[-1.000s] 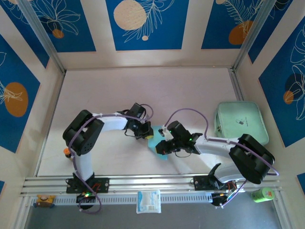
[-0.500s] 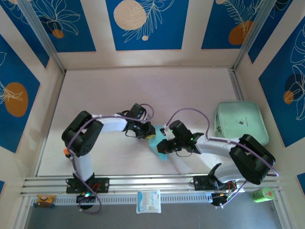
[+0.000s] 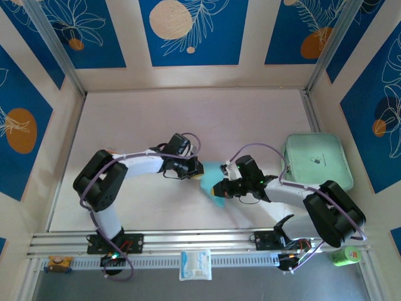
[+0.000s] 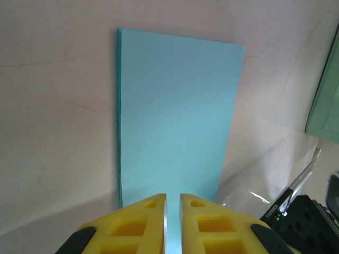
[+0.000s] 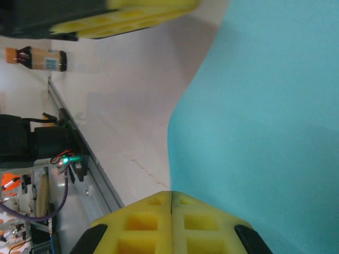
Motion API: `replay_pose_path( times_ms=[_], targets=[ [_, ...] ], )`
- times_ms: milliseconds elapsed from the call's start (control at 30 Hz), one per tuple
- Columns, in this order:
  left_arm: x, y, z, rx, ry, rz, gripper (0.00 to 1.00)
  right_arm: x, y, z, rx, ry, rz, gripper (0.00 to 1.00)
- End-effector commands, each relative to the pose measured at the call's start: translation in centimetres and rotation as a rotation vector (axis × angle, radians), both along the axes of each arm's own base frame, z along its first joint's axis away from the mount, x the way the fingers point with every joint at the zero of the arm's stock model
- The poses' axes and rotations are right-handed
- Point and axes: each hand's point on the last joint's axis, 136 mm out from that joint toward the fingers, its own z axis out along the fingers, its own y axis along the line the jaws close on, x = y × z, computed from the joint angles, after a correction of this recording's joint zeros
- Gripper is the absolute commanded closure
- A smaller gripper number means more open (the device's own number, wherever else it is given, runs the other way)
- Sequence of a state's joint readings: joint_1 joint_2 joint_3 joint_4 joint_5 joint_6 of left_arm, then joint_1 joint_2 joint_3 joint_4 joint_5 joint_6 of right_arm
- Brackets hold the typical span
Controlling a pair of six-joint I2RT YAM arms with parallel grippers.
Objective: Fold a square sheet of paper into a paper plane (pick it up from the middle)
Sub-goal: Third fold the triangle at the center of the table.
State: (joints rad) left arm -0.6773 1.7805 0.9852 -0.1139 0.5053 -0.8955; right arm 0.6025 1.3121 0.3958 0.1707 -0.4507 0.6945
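Mid-fold: paper [image 4: 175, 116], halved to a rectangle, clenched by right jaws only, toward the table's [image 3: 156, 119] near edge. Next, likely: firming the crease.

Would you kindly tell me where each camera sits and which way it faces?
Top camera: fixed above and behind the robot, looking down on the table; the left arm and right arm show, meeting at the blue paper.
Left wrist: looks along the left fingers, which are slightly apart over the paper.
Right wrist: looks along the right fingers, closed on the paper; the left fingers show at the top.
Shared: the paper appears in all three.
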Motion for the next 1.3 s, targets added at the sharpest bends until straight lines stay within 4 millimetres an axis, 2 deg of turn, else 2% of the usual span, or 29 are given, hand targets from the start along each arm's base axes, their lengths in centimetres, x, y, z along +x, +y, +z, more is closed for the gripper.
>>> replay_pose_path(
  times_ms=[0, 267, 533, 667, 867, 1267],
  targets=[
    [0.4, -1.2, 0.7, -0.013, -0.006, -0.066, 0.86, -1.0, 0.4, 0.4, 0.05, 0.035, 0.043, 0.97],
    [0.8, -3.2, -1.2, -0.001, 0.042, -0.16, 0.89, -1.5, 0.7, 0.4, 0.056, 0.046, 0.065, 0.97],
    [-1.0, -2.1, -5.1, 0.129, 0.119, -0.209, 0.91, -1.4, 0.5, -0.3, 0.014, 0.052, 0.052, 0.97],
    [-2.0, -1.5, -6.3, 0.16, 0.14, -0.218, 0.92, -1.2, 0.4, -0.5, -0.005, 0.052, 0.044, 0.97],
    [-2.6, -0.6, -6.8, 0.196, 0.145, -0.222, 0.93, -0.6, -0.4, -1.7, -0.083, 0.056, -0.002, 0.98],
    [-2.3, -0.4, -6.1, 0.198, 0.123, -0.202, 0.94, 1.0, -2.2, -3.2, -0.242, 0.045, -0.095, 0.98]
  ],
)
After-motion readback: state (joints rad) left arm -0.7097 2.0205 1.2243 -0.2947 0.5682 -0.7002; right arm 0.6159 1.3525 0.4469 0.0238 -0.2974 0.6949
